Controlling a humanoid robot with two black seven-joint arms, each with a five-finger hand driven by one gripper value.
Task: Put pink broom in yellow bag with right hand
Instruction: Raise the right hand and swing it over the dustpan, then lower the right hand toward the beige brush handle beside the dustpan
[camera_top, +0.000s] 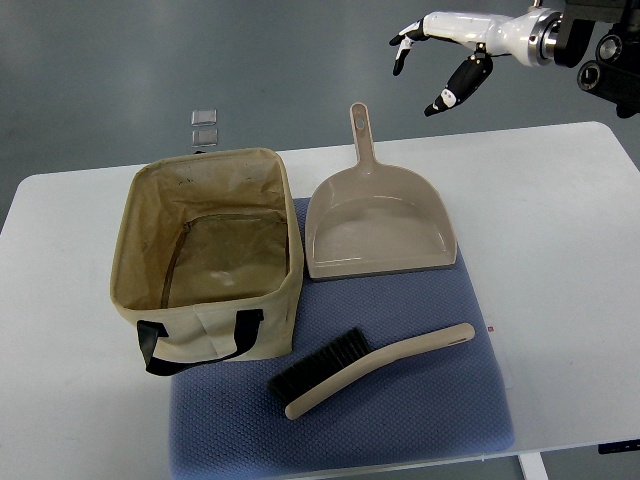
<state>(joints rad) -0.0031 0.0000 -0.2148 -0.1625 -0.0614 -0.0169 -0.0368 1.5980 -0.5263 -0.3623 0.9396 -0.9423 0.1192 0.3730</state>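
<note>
Broom (370, 368) lies fully visible; right hand (440, 62) arm cut off.

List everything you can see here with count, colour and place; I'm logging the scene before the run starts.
bag: one, beige-yellow with black handle, open and empty, left on the mat
dustpan: one, beige-pink, upper right part of the mat
broom: one, beige-pink handle with black bristles, lying on the mat in front of the dustpan
mat: one, blue, on the table
table: one, white
small clear squares: two, on the floor beyond the table
right hand: one, white and black, open, raised at upper right
</note>
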